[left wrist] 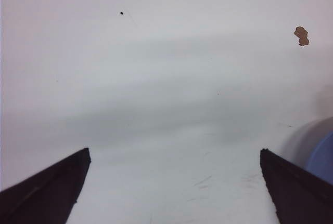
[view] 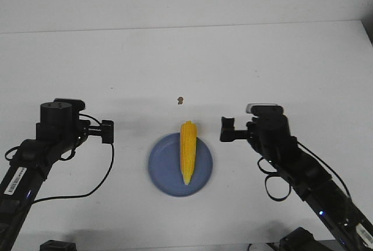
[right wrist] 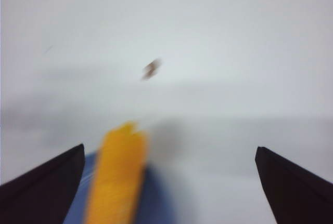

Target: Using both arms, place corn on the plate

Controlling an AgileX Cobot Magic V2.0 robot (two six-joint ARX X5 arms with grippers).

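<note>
Corn lies on the plate, a brown speck beyond; both grippers gape, holding nothing.

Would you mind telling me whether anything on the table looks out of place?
A small brown scrap lies on the white table beyond the plate. The corn's far end overhangs the rim.

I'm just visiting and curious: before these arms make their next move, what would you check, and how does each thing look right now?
1. Corn lies on the plate: ok.
2. Corn fully inside the rim: not ok, its far end overhangs.
3. Left gripper open and empty: ok.
4. Right gripper open, not holding the corn: ok.
5. Both arms stand clear of the plate: ok.
6. Brown speck on the table, loose or a stain: cannot tell.
</note>
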